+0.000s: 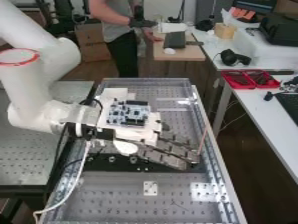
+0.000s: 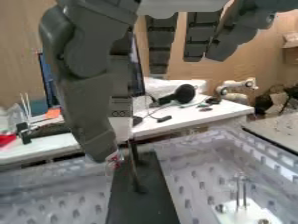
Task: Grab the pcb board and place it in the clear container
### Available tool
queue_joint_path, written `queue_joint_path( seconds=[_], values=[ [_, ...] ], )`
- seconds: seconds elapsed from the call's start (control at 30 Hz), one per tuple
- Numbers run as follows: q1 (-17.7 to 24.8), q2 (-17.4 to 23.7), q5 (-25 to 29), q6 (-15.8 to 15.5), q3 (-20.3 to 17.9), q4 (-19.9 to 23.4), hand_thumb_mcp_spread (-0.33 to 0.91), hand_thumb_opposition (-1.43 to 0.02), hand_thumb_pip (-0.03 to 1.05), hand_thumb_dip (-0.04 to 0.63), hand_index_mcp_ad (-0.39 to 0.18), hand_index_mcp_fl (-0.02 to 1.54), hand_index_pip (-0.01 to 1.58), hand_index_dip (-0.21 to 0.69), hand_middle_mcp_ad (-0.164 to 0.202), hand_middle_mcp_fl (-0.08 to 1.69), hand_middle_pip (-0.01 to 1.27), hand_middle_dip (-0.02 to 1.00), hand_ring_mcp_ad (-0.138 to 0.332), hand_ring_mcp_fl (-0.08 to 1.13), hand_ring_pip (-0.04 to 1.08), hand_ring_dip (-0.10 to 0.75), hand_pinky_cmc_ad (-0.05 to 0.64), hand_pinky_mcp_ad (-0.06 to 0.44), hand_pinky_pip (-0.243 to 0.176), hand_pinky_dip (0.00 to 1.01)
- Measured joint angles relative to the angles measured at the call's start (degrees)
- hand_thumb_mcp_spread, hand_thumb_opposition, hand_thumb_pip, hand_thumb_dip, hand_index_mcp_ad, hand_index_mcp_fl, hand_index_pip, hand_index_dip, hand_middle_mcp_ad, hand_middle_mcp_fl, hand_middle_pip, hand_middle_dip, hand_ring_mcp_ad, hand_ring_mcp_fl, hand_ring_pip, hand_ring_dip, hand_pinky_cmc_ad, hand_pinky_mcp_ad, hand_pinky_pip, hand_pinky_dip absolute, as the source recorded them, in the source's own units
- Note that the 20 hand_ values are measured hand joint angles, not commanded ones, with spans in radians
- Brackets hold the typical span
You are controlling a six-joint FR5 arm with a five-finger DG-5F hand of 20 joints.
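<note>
Find the board [image 1: 128, 113] in the high view, at the hand [image 1: 144, 136], roughly flat over a white support [image 1: 114, 95], above the bench [image 1: 120, 201]. Cannot tell free-standing support from mount on the hand. Find the fingers [image 1: 178, 149] nearly straight and side by side, pointing away from the board, with no grip on it; in the wrist view, also see them extended. Judge the board light and stiff, with little bend to be expected; rate as fragile nonetheless, on account of the dark raised parts crowding the upper face. Expect smooth, thin edges, apt to slip or pivot under a one-sided pinch. Recommend taking hold by two opposite bare edges, near mid-length, with light, even pressure. Avoid pressing on chips, pins or connectors, and avoid squeezing across the flat faces. Treat corners as poor holding points, likely to let the board swing. Advise lifting level, clear of the support, and setting down without a drop.
</note>
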Motion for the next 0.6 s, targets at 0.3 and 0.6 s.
queue_joint_path(
  seconds=[0.3, 0.6],
  values=[
    [4.8, 7.5, -3.5, 3.5, -3.7, 3.3, 0.70, -0.86, 0.39, 0.234, -0.208, 0.58, 1.32, 0.220, 0.040, 0.12, 0.13, 0.16, 0.134, 0.03, 0.09, 0.021, 0.250, 0.087, -0.075, 0.19],
    [13.9, 7.9, -6.2, 8.2, -3.9, 5.7, 0.69, -0.88, 0.40, 0.234, -0.208, 0.61, 1.28, 0.237, 0.042, 0.12, 0.14, 0.16, 0.136, 0.03, 0.09, 0.021, 0.250, 0.094, -0.075, 0.19]
  ],
)
